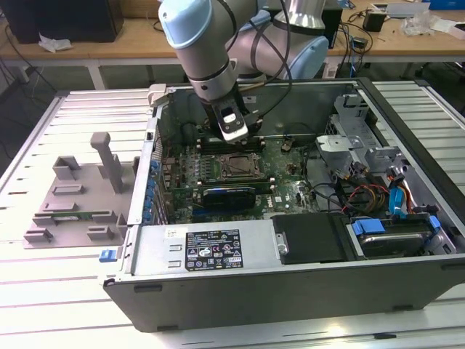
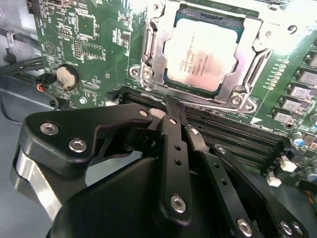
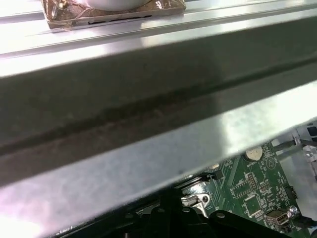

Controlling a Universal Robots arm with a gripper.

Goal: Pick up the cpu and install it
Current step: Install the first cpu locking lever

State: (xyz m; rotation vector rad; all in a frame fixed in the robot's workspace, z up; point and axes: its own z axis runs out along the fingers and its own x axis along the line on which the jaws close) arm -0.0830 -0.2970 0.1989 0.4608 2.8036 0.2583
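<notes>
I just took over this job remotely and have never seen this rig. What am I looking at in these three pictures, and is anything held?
The exterior view shows one robot arm reaching into an open computer case lying on a slatted table. The other two pictures come from cameras riding near the arm's wrist. In the second wrist view, the black pincer has its tips together with nothing between them, above the green motherboard. The cpu, a silver square, already sits in its socket there.

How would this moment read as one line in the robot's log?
cpu: seated in motherboard socket | tool: shut, empty, above memory slots | computer case: open
</notes>
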